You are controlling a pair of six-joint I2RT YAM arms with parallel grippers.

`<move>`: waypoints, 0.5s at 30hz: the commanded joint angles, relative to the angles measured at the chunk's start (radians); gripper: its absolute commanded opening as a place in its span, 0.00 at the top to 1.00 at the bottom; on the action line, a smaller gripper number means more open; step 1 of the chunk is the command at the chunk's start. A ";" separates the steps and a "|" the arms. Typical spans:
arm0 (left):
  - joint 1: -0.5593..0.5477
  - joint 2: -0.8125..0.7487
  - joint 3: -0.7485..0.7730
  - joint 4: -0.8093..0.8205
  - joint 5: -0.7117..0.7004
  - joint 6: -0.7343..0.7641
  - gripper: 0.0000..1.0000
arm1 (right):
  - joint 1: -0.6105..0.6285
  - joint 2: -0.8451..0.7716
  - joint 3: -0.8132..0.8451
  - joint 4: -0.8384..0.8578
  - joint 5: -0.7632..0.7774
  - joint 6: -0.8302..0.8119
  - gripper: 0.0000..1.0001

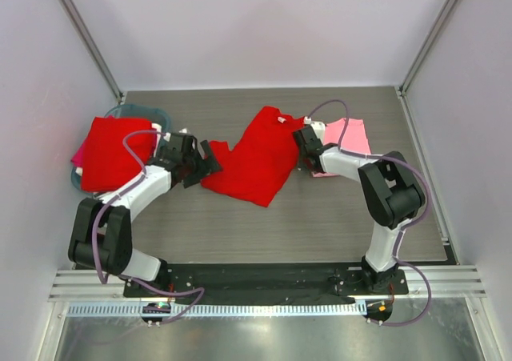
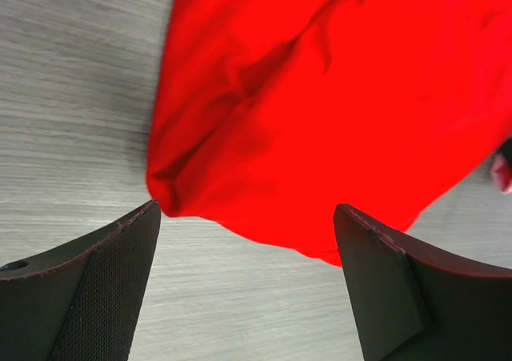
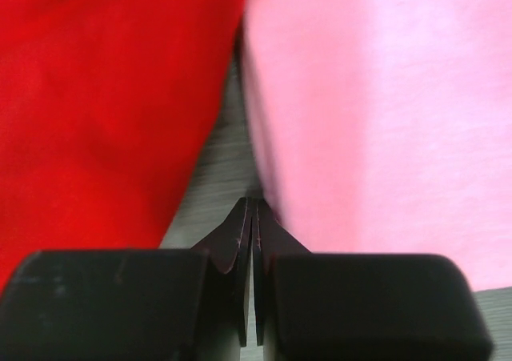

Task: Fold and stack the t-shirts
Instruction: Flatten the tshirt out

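Red t-shirt (image 1: pixel 254 159) mid-desk, left gripper (image 1: pixel 211 161) at its left side, right gripper (image 1: pixel 304 142) at its right. Pink t-shirt (image 1: pixel 353 135) near right edge; second red tee (image 1: pixel 112 151) over basin (image 1: pixel 149 107), left edge.

My left gripper (image 2: pixel 246 209) is black; the red tee (image 2: pixel 320 97) is plain and bright, the pink tee (image 3: pixel 384 97) seemingly light; table (image 1: pixel 320 217) grey wood-grain.

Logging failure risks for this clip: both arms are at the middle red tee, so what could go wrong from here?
1. The right gripper is shut at the narrow gap between the middle red t-shirt and the pink t-shirt. A grab here might catch the pink edge too.
2. The left gripper is open at the red shirt's rumpled edge. Closing there may pinch only some layers, skewing the fold.
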 commanded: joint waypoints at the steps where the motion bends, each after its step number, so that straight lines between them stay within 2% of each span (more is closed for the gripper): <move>1: -0.003 -0.034 -0.044 0.133 -0.034 0.037 0.11 | -0.053 0.018 0.034 -0.043 0.031 0.009 0.94; 5: -0.003 -0.003 -0.101 0.252 -0.040 0.064 0.11 | -0.143 0.027 0.039 -0.049 0.014 0.003 0.95; 9: -0.003 0.067 -0.104 0.280 -0.025 0.098 0.11 | -0.246 0.018 0.040 -0.063 0.008 0.018 0.99; 13: -0.008 0.131 -0.082 0.289 0.024 0.098 0.11 | -0.278 -0.009 0.045 -0.073 -0.001 0.015 0.99; 15: -0.009 0.153 -0.068 0.279 0.026 0.103 0.12 | -0.275 -0.036 0.025 -0.063 -0.036 0.007 0.91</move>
